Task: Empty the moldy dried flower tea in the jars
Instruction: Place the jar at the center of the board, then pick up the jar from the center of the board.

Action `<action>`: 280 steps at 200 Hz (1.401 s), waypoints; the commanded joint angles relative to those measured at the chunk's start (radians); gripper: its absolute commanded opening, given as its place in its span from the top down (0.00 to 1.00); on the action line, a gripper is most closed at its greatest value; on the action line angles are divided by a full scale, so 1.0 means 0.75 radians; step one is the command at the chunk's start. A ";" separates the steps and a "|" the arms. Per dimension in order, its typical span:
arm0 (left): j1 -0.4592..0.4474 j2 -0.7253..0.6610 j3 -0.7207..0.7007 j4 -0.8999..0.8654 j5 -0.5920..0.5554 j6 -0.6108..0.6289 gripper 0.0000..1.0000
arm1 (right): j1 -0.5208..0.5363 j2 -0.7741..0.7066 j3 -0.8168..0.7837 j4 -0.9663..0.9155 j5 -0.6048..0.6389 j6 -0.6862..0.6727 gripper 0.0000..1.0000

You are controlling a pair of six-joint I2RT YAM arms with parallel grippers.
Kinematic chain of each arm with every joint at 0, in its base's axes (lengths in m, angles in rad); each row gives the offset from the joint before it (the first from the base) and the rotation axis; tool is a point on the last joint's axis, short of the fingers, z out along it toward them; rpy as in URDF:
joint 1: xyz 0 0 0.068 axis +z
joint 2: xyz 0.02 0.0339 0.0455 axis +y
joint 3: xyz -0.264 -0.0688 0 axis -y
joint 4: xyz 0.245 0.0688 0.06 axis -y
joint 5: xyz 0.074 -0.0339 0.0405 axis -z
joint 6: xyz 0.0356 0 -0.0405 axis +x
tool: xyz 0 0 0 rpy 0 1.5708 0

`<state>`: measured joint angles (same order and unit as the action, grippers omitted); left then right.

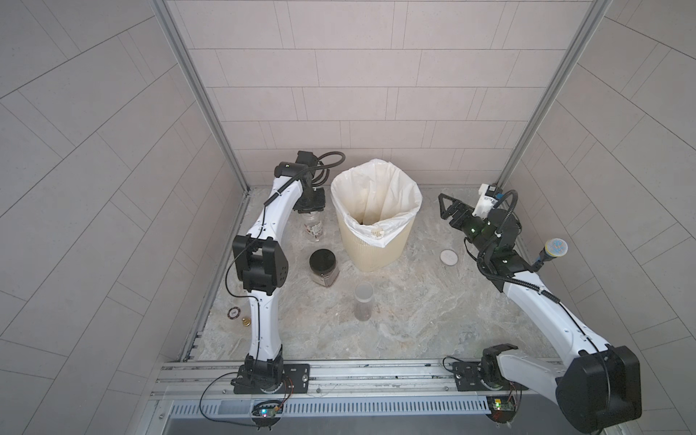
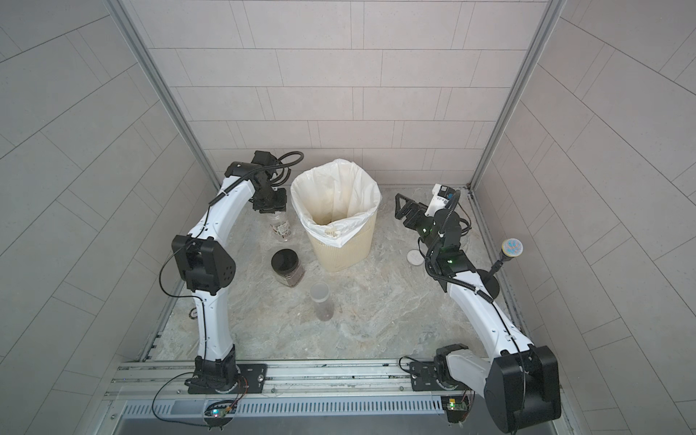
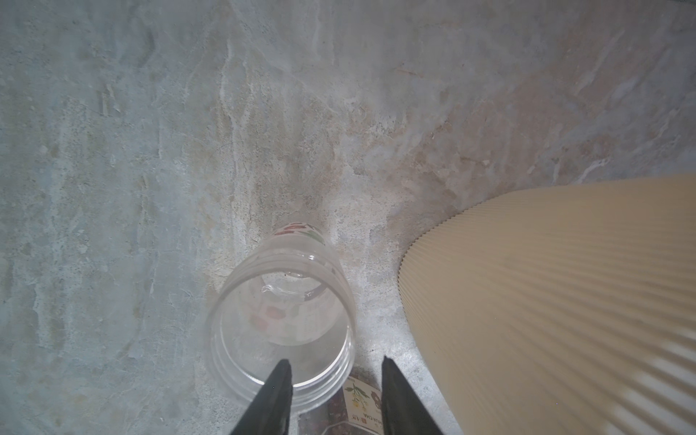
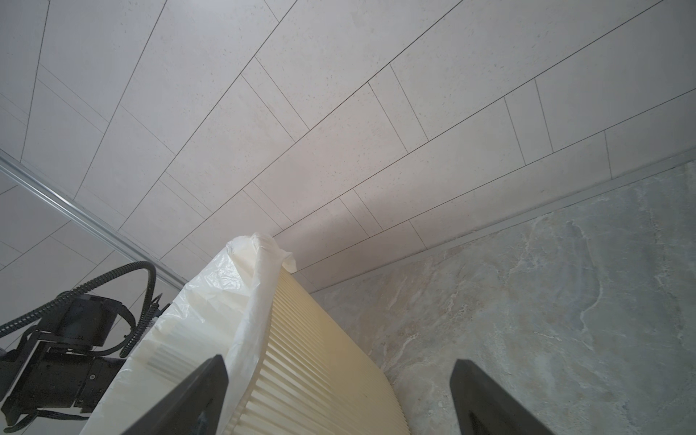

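Observation:
The labelled jar (image 1: 313, 227) (image 3: 280, 331) stands upright left of the bin, lidless and clear inside. My left gripper (image 1: 312, 214) (image 3: 335, 367) hangs right above it, open. One finger is over the mouth, the other outside the rim, and neither presses the wall. The squat black-lidded jar (image 1: 323, 265) (image 2: 287, 265) holds dark dried flower tea (image 1: 327, 279). A tall slim cylinder jar (image 1: 364, 301) (image 2: 322, 301) has a little dark tea at its bottom. My right gripper (image 1: 443, 207) (image 4: 339, 363) stands open and empty, right of the bin.
The cream ribbed bin (image 1: 380, 252) (image 3: 546, 301) (image 4: 312, 357) with a white liner stands at the back centre. A white lid (image 1: 449, 257) lies on the table near the right arm. A chip (image 1: 234, 312) and a small brass piece (image 1: 245, 322) lie at the left edge.

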<state>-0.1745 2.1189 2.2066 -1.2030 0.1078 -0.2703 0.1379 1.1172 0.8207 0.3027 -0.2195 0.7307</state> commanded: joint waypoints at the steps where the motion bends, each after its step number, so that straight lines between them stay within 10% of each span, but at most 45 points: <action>1: 0.009 -0.092 0.027 0.000 -0.053 -0.010 0.53 | 0.000 -0.027 0.047 -0.048 0.023 -0.055 0.03; 86: 0.085 -0.626 -0.624 0.512 0.063 -0.017 0.26 | 0.069 -0.086 0.133 -0.362 0.089 -0.271 0.04; 201: 0.082 -1.146 -1.425 0.968 0.311 -0.254 0.26 | 0.338 -0.286 0.241 -1.224 -0.005 -0.538 0.05; 280: -0.041 -1.182 -1.566 1.057 0.337 -0.271 0.27 | 0.820 -0.191 0.165 -0.984 -0.142 -0.570 0.00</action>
<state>-0.1917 1.2644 1.0653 -0.4545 0.3477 -0.4576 0.6682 0.9268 0.9607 -0.5186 -0.3012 0.3382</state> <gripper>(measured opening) 0.732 0.990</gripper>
